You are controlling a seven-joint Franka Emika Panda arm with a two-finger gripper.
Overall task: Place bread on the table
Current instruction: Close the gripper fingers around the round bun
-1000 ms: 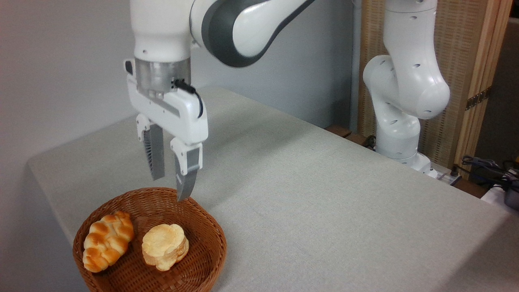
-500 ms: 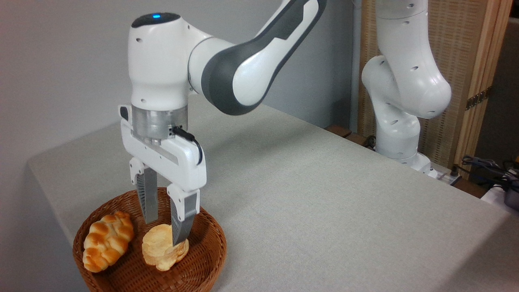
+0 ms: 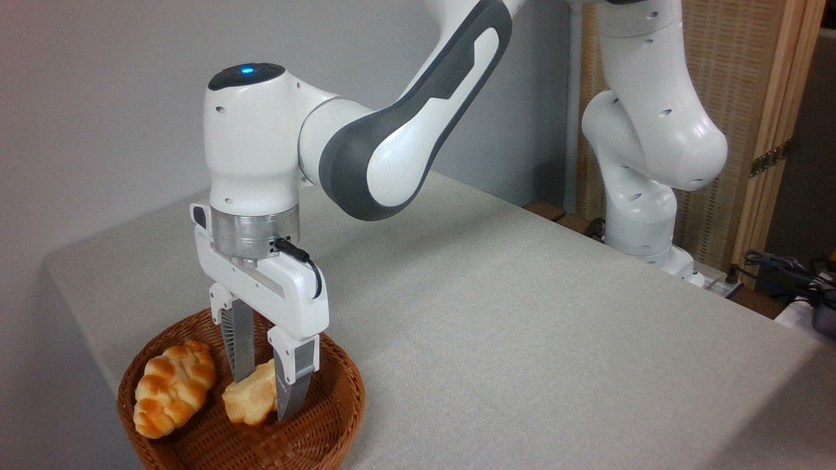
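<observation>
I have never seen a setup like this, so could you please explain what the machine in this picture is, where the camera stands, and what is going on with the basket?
It is a white robot arm bolted at the far side of a table covered in light cloth. A single fixed camera looks across the table from its near corner. The arm ends in a gripper with two flat fingers pointing down. On the table's left end sits a round wicker basket holding two items: a braided loaf on the left and a small bun, the bread, beside it. The fingers reach into the basket on either side of the bread, which sits tilted between them; whether they grip it firmly yet I cannot tell.
</observation>
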